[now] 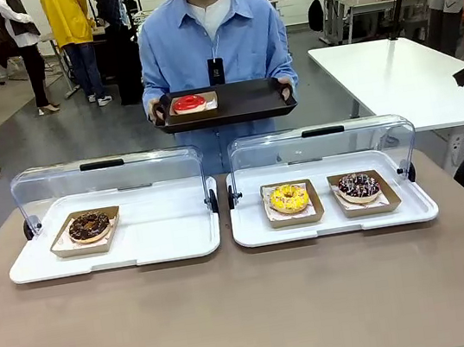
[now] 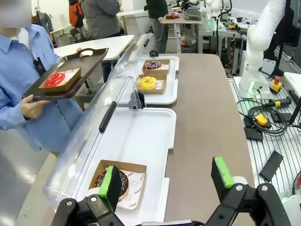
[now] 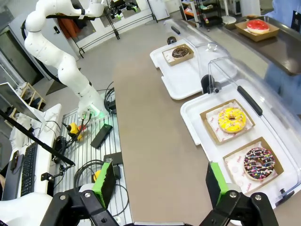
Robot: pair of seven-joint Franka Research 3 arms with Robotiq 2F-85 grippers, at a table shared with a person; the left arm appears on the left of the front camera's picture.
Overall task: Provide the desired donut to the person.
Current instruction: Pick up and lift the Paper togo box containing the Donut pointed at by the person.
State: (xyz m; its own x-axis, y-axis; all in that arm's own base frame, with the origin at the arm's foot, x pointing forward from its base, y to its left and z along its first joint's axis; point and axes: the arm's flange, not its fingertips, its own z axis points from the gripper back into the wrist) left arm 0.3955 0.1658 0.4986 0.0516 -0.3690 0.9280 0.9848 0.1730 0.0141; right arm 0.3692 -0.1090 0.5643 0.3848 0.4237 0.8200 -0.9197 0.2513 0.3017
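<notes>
I am hovering, both jaws spread and empty — the person is holding out a tray to be served, while the chocolate donut, yellow donut and sprinkled donut are lying uncovered.

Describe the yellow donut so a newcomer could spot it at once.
On the brown table, take the white lidded tray on the robot's right. Of its two donuts in cardboard boats, the yellow donut is the one nearer the table's middle. Bright yellow icing sets it apart from the dark sprinkled donut beside it.
</notes>
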